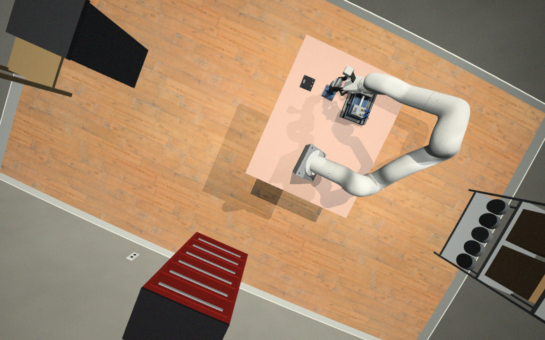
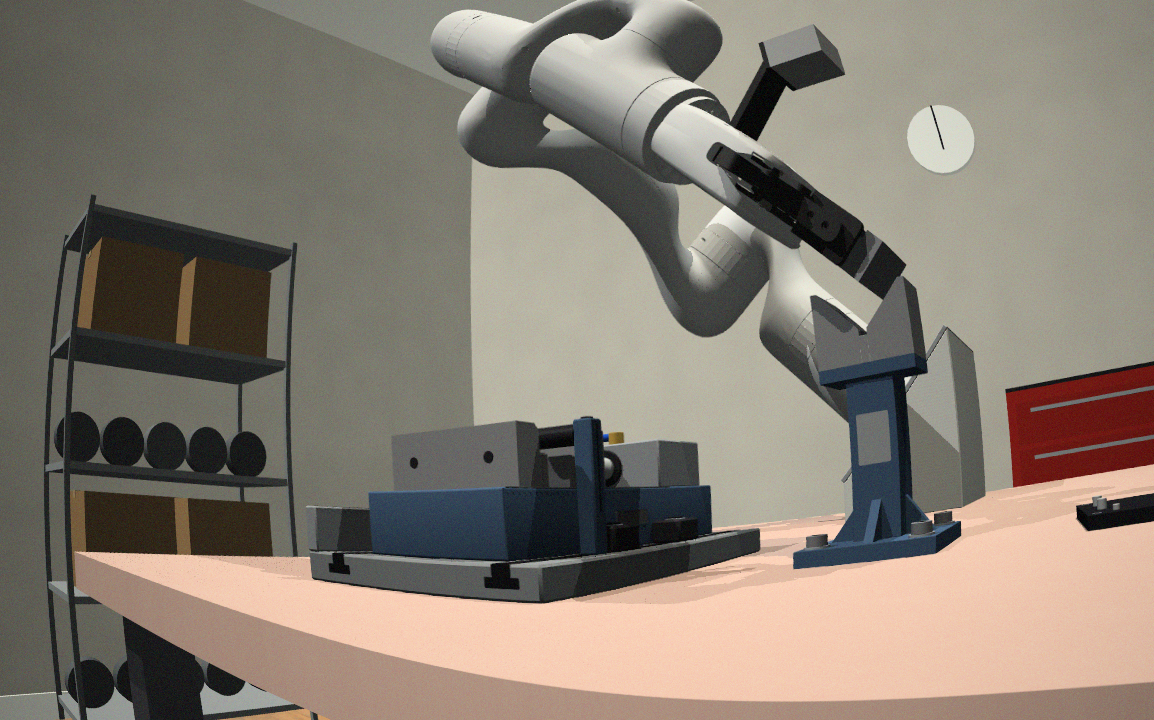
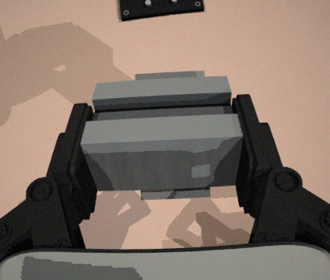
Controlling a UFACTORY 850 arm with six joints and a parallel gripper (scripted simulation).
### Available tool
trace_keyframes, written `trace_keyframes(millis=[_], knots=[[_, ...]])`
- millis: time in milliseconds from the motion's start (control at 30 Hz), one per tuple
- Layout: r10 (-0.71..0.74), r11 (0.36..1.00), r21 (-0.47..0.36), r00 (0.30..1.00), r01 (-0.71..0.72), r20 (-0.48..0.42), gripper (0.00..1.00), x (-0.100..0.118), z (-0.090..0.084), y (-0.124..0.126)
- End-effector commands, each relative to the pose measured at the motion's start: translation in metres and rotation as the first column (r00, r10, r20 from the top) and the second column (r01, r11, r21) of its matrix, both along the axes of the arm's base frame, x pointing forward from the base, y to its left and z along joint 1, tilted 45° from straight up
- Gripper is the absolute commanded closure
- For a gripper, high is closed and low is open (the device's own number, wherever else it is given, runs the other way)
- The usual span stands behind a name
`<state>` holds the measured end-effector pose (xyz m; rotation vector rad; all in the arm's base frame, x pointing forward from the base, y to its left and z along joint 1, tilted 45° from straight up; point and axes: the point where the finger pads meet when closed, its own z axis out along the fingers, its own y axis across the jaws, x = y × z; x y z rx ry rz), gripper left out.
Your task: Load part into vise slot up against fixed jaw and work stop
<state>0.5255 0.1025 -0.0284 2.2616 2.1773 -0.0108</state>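
The fingers were closed on the block, gripping it by its ends, tilted above the V-block; whether it touched was unclear. The vise stood on the counter beside the V-block, its jaws apart, and the black plate lay on the V-block's other side.

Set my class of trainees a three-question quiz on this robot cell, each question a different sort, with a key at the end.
1. True or false: the part is lying in the vise.
2. What is between the fingers of the gripper?
A) nothing
B) the part
C) a bolt
3. Fill in the colour: the V-block stands on a ____ post.

Key: 1 false; 2 B; 3 blue.
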Motion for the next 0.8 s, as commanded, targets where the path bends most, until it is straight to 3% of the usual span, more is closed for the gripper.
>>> trace_keyframes(millis=[0,767], knots=[[0.001,1.000,0.002,1.000,-0.001,0.002,1.00,0.0008,0.0006,0.0005],[0.001,1.000,0.003,1.000,-0.001,0.002,1.00,0.0008,0.0006,0.0005]])
